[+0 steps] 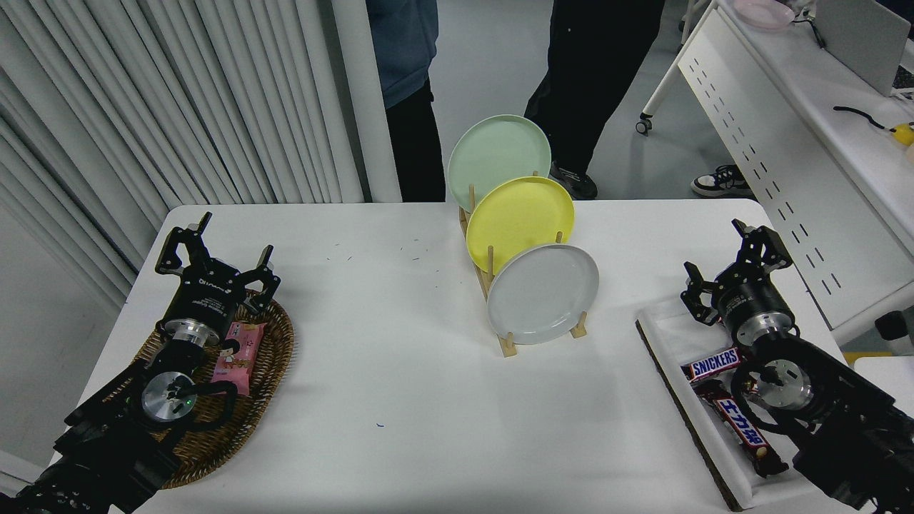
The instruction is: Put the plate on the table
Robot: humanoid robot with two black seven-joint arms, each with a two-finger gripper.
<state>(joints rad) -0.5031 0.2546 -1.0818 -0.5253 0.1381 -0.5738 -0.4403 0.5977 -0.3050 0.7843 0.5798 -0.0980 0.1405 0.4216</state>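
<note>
The light-grey plate (543, 294) stands on edge in the front slot of a wooden rack (508, 345) on the white table (400, 400). Behind it in the rack stand a yellow plate (520, 218) and a pale green plate (498, 155). My right gripper (728, 260) is open and empty, well to the right of the grey plate, above a white tray. My left gripper (214, 250) is open and empty, parked at the lower left over a wicker basket.
The wicker basket (275, 357) holds a pink snack pack (241, 355). The white tray (671, 335) at the right holds Snickers bars (714, 364). Two people stand at the far side. A white perforated-panel desk (778, 157) stands at the upper right.
</note>
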